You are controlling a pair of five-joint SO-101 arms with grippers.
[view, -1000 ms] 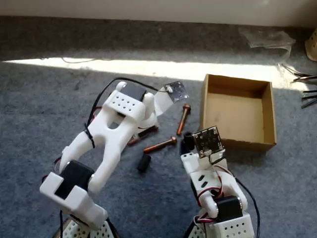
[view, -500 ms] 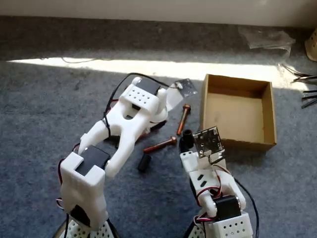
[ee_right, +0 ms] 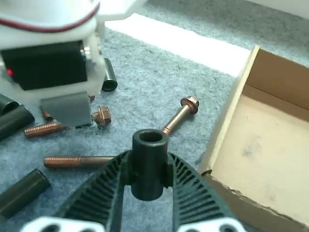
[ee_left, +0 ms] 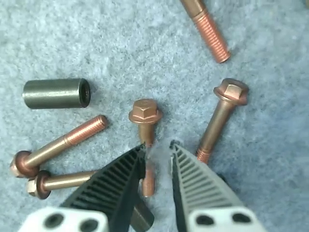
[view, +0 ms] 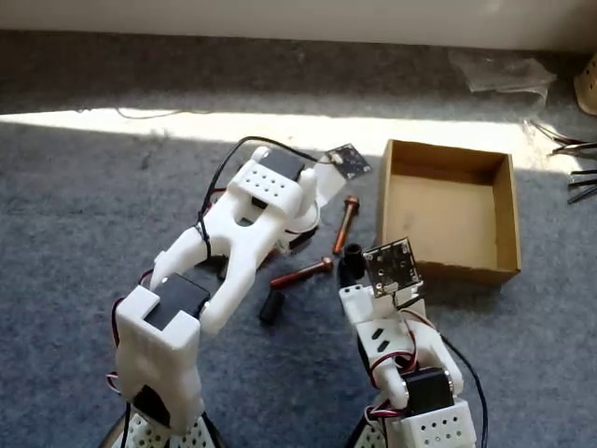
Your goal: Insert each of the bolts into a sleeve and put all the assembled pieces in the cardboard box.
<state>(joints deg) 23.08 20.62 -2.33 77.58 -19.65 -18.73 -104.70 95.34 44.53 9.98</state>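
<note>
Right gripper clamped on sleeve: long axis upright, open bore up. Cardboard box just beside it. Left gripper parted narrowly, tips straddling shank of bolt; no firm hold evident. Bolt flat on carpet, head pointing away from jaws. Left wrist view count: five bolts, two loose sleeves lying on side, one with bore toward straddled bolt.
</note>
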